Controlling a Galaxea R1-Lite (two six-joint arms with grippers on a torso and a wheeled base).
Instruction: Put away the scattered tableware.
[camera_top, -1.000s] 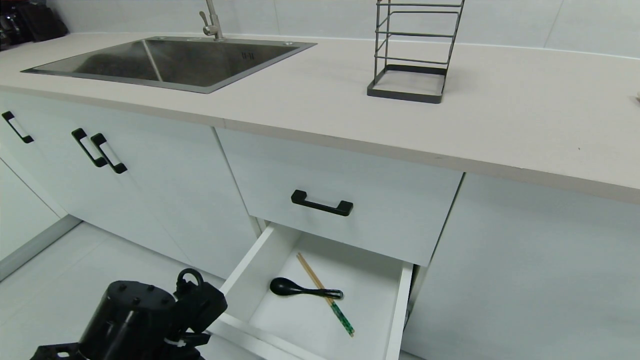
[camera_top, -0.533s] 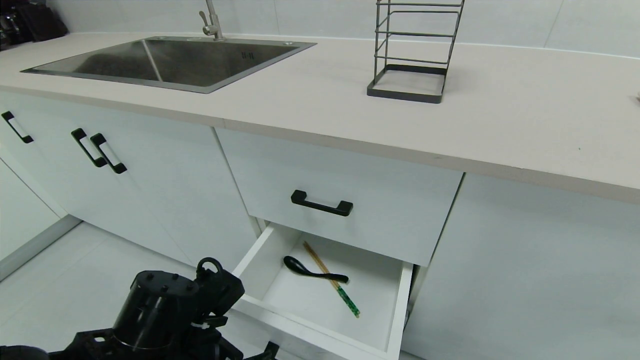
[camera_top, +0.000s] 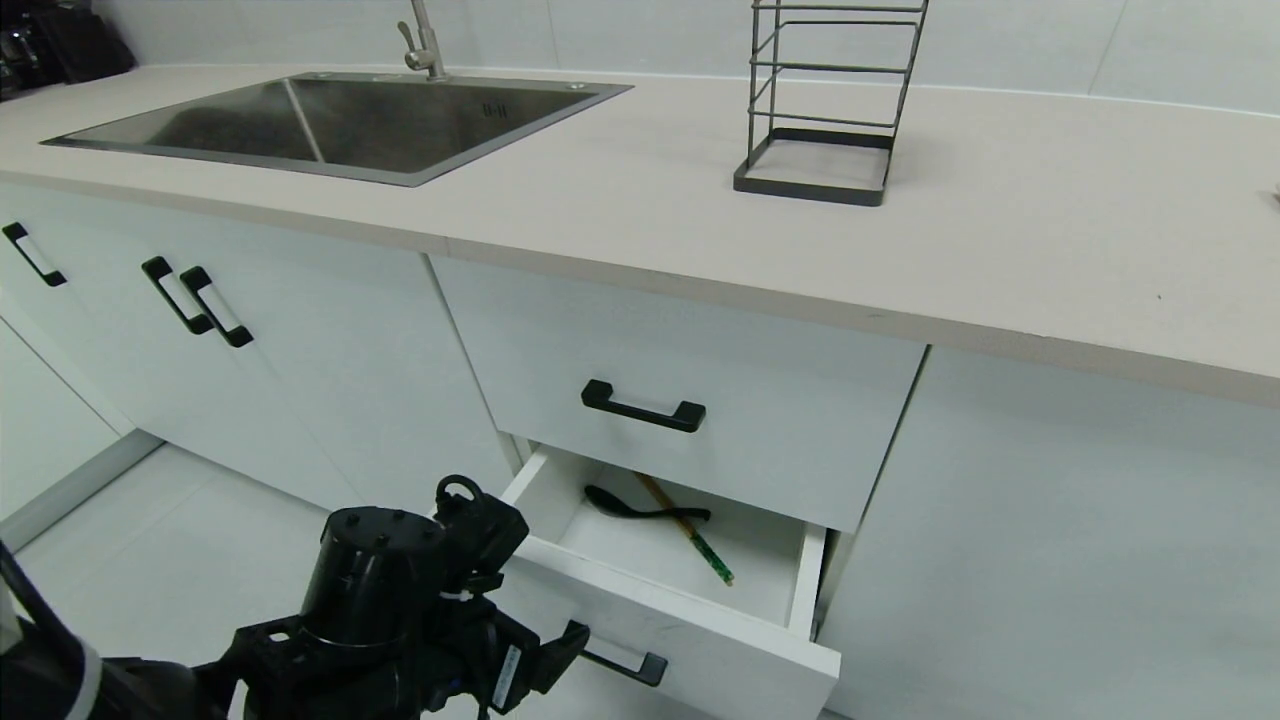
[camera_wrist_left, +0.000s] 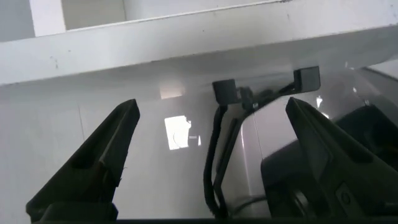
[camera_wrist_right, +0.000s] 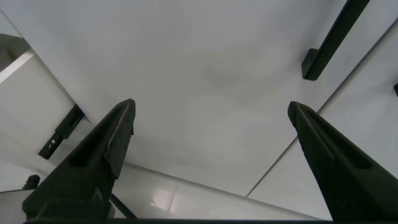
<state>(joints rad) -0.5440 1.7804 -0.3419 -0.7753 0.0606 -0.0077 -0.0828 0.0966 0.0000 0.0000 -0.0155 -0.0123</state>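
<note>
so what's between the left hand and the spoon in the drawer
Head view: the drawer's front panel stands between the left hand and the spoon.

— Bright in here, isn't it? Soft, even light from overhead; the countertop (camera_top: 1000, 250) hardly carries a shadow.
— Only under its lip, and at the back of the open drawer (camera_top: 690, 625) (dim in there). A glossy white surface (camera_wrist_left: 176, 134) down low throws back pale glare patches, and the sink (camera_top: 330, 120) gleams dully.

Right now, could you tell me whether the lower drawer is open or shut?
Partly open: the lower drawer juts past the upper drawer, showing a black spoon and chopsticks inside.
</note>
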